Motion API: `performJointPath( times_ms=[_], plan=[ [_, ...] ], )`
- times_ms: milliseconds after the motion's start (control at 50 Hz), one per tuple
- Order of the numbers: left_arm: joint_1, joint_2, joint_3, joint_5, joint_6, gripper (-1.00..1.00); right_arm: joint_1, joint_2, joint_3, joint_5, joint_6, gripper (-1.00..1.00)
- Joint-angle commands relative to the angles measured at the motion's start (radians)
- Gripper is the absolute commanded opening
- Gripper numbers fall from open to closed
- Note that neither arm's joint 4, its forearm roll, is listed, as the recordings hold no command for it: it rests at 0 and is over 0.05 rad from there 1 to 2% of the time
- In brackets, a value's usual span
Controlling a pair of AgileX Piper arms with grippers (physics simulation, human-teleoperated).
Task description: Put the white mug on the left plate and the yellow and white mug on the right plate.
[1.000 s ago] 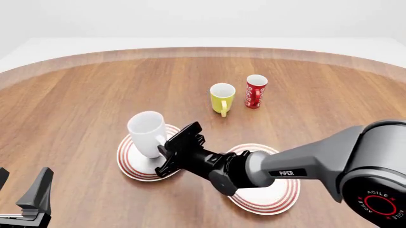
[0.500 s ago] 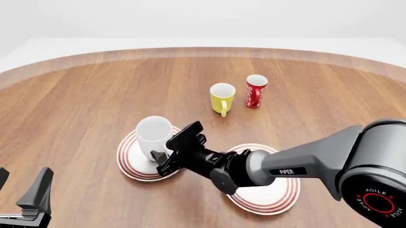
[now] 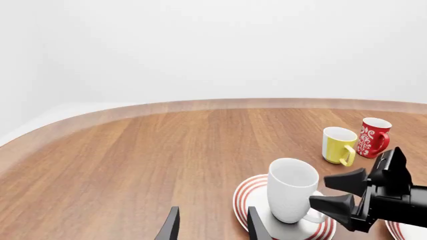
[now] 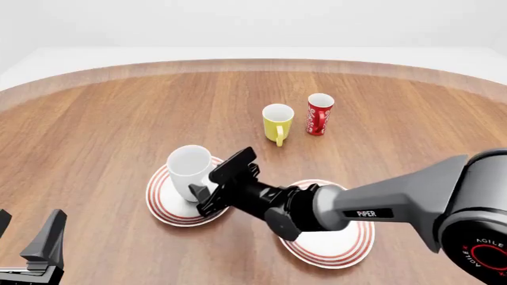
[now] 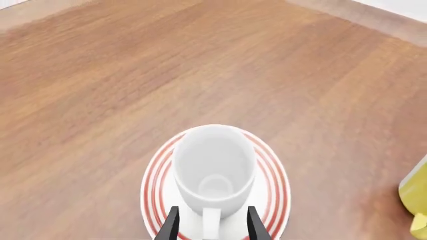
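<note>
We find the white mug [image 4: 189, 172] standing upright on the left plate [image 4: 162, 205], mouth up, its handle turned toward the right arm. In the right wrist view the mug [image 5: 213, 170] sits inside the red rings of that plate [image 5: 155, 185], with the handle between the two fingers.

The right tool [image 4: 208, 189] is at the mug's handle side, over the near-right part of the left plate. Its fingers [image 3: 347, 181] stand spread to either side of the handle with clear space showing, so we read the tool as parted and gripping nothing (the left wrist view shows this best). The right arm's body lies across the right plate [image 4: 348, 249], hiding a good part of it.

The yellow and white mug [image 4: 277, 122] stands upright on the bare wooden surface [image 4: 103, 119], farther from the arms than both plates, handle pointing toward the camera. Just beside it on its right stands a red patterned cup [image 4: 319, 113], close but apart.

The left tool [image 4: 32, 249] sits low at the near left of the front view, well apart from the plates. Its fingers [image 3: 171, 225] are spread with empty space between them; it holds nothing.
</note>
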Motion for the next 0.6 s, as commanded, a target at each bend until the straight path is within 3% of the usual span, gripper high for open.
performJointPath(
  times_ms=[20,600],
  plan=[
    [0.000,0.000,0.000,0.000,0.000,1.00,-0.003,-0.059,0.023,0.009,-0.005,1.00],
    [0.000,0.000,0.000,0.000,0.000,1.00,-0.045,-0.327,0.127,0.054,-0.022,1.00]
  ],
)
